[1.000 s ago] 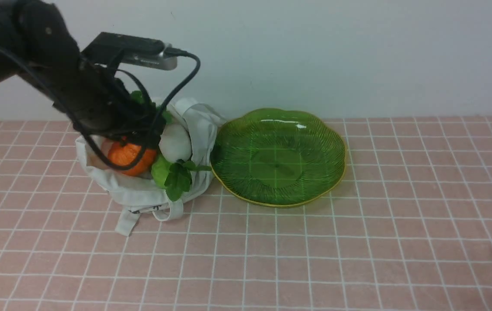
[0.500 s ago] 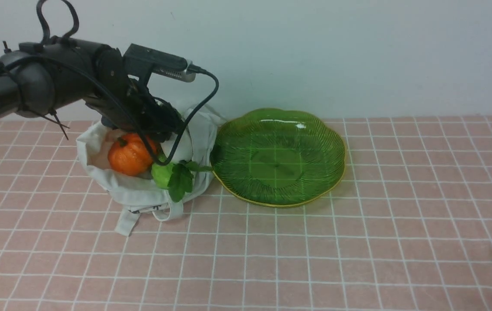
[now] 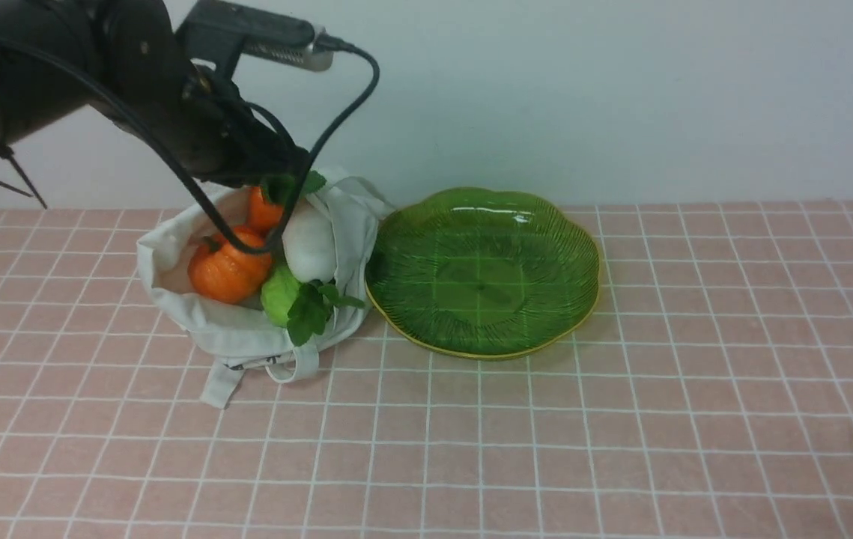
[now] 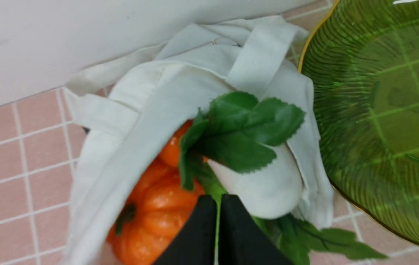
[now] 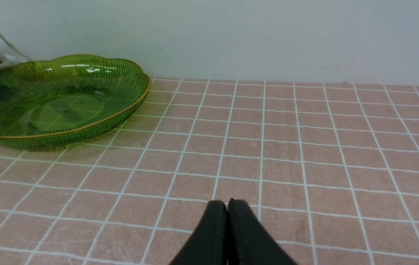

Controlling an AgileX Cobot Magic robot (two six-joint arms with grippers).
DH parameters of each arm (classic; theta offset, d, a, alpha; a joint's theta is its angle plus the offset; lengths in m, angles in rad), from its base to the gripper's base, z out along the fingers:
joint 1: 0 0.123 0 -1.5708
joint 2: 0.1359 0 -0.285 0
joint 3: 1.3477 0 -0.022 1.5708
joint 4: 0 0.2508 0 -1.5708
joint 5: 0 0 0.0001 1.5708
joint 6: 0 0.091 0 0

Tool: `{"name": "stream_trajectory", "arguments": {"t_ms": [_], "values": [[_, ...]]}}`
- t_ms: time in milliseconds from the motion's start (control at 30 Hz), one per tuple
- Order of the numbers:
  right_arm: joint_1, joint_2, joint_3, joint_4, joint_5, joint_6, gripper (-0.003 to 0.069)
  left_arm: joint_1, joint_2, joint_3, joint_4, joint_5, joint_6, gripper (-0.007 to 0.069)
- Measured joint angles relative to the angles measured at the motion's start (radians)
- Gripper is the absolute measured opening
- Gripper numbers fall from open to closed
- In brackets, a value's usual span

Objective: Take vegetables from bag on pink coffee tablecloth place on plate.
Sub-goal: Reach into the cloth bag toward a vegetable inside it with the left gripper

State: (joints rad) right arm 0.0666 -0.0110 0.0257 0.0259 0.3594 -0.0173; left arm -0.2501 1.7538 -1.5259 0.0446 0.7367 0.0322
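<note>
While my left gripper (image 4: 217,201) is shut and empty above its green stalk, the carrot (image 3: 263,212) stands at the far rim of the bag (image 3: 231,337), its lower end hidden behind the pumpkin (image 3: 225,269). Radish (image 3: 310,243) and leafy green (image 3: 280,293) lie in the bag's mouth. The plate (image 3: 546,247) sits just right of the bag on the pink tablecloth (image 3: 621,419). My right gripper (image 5: 227,206), pressed together and empty, is well apart from the bag, beyond the plate.

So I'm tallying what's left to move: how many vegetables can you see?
4, all in the bag: pumpkin, radish beside it, leafy green at the front, carrot at the back. More may hide underneath.
</note>
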Motion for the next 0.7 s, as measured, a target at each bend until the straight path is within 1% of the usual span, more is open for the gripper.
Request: {"name": "stream_trajectory", "arguments": {"t_ms": [133, 233, 333, 367, 400, 433, 500, 533, 600, 700], "values": [[0.000, 0.000, 0.000, 0.000, 0.000, 0.000, -0.0016, 0.000, -0.035, -0.001, 0.002, 0.030, -0.009, -0.0003], [0.000, 0.000, 0.000, 0.000, 0.000, 0.000, -0.0016, 0.000, -0.017, -0.001, 0.002, 0.036, -0.015, 0.0014], [0.000, 0.000, 0.000, 0.000, 0.000, 0.000, -0.0016, 0.000, 0.029, -0.001, 0.001, 0.034, -0.017, 0.0086], [0.000, 0.000, 0.000, 0.000, 0.000, 0.000, -0.0016, 0.000, 0.032, -0.001, 0.001, 0.031, -0.017, 0.0098], [0.000, 0.000, 0.000, 0.000, 0.000, 0.000, -0.0016, 0.000, 0.059, -0.001, 0.001, -0.001, -0.020, 0.0160], [0.000, 0.000, 0.000, 0.000, 0.000, 0.000, -0.0016, 0.000, 0.066, -0.001, 0.001, -0.005, -0.020, 0.0167], [0.000, 0.000, 0.000, 0.000, 0.000, 0.000, -0.0016, 0.000, 0.091, -0.001, 0.001, -0.054, -0.021, 0.0230], [0.000, 0.000, 0.000, 0.000, 0.000, 0.000, -0.0016, 0.000, 0.115, -0.001, 0.001, -0.086, -0.022, 0.0274], [0.000, 0.000, 0.000, 0.000, 0.000, 0.000, -0.0016, 0.000, 0.142, -0.001, 0.003, -0.112, -0.022, 0.0325], [0.000, 0.000, 0.000, 0.000, 0.000, 0.000, -0.0016, 0.000, 0.169, -0.001, 0.007, -0.124, -0.022, 0.0353]]}}
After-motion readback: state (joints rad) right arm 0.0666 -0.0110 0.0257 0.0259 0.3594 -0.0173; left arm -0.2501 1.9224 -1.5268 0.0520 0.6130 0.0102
